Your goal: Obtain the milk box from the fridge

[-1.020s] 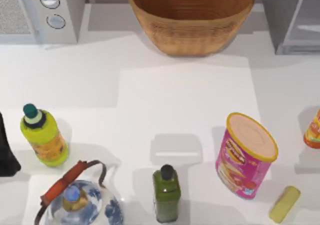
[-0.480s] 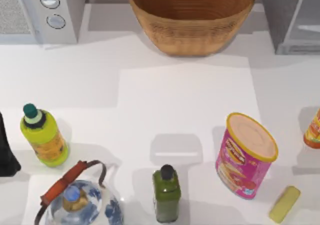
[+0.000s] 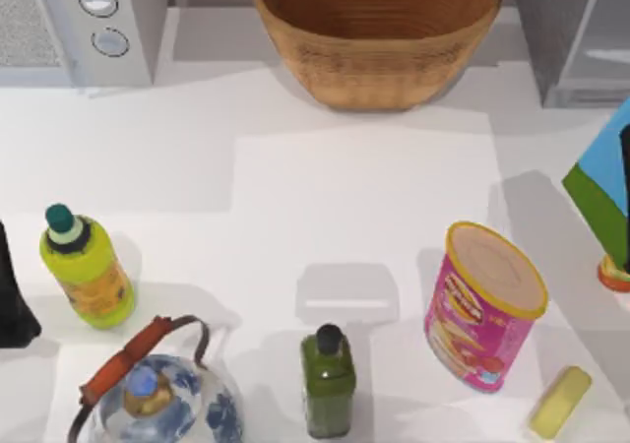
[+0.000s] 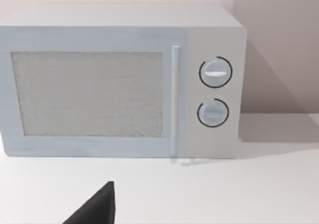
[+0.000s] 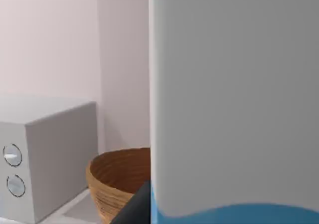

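A white table (image 3: 325,197) carries everything — at its far edge a microwave (image 3: 79,25) on the left, a basket (image 3: 379,34) in the middle and the fridge (image 3: 576,34) on the right. Nearer stand a yellow bottle (image 3: 87,271), a teapot (image 3: 157,399), a green bottle (image 3: 328,382), a pink can (image 3: 482,310) and a yellow bar (image 3: 560,402) — left to right.

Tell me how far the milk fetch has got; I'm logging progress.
Mostly done: the milk box is out of the fridge, raised at the table's right edge over an orange item. In the right wrist view it sits close against the camera. Left: setting it down.
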`<state>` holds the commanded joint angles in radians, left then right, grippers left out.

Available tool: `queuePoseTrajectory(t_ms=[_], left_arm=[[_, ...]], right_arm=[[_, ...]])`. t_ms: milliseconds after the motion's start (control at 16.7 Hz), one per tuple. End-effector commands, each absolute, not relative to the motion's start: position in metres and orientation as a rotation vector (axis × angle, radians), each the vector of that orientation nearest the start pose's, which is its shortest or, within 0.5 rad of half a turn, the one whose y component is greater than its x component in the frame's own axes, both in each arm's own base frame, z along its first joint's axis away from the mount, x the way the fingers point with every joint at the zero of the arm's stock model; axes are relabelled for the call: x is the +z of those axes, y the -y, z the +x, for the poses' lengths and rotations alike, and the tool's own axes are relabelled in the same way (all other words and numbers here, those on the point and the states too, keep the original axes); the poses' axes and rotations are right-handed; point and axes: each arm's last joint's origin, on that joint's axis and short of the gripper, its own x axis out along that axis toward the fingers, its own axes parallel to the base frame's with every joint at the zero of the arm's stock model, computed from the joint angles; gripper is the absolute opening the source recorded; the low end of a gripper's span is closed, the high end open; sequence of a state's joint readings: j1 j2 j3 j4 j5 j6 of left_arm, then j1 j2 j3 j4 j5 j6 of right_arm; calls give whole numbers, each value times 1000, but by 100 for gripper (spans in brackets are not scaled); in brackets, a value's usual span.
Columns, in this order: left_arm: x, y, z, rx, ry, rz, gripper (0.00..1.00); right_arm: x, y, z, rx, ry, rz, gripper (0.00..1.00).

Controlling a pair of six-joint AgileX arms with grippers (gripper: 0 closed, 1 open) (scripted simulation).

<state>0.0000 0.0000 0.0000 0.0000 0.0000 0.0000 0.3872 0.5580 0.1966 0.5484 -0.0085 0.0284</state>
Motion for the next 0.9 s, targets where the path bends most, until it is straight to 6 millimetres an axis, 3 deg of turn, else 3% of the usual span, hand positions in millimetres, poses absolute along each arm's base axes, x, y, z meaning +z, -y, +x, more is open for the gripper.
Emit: queuePoseTrajectory(t_ms=[180,360,660,900], left_arm=[[160,1,106,0,0,0,100],[160,1,106,0,0,0,100],[160,1,106,0,0,0,100],[160,1,106,0,0,0,100]], right_arm=[[242,-97,161,549,229,87,0],[236,-146,182,666,214,104,0],[184,-219,204,771,115,75,0],[141,-245,211,776,33,26,0]])
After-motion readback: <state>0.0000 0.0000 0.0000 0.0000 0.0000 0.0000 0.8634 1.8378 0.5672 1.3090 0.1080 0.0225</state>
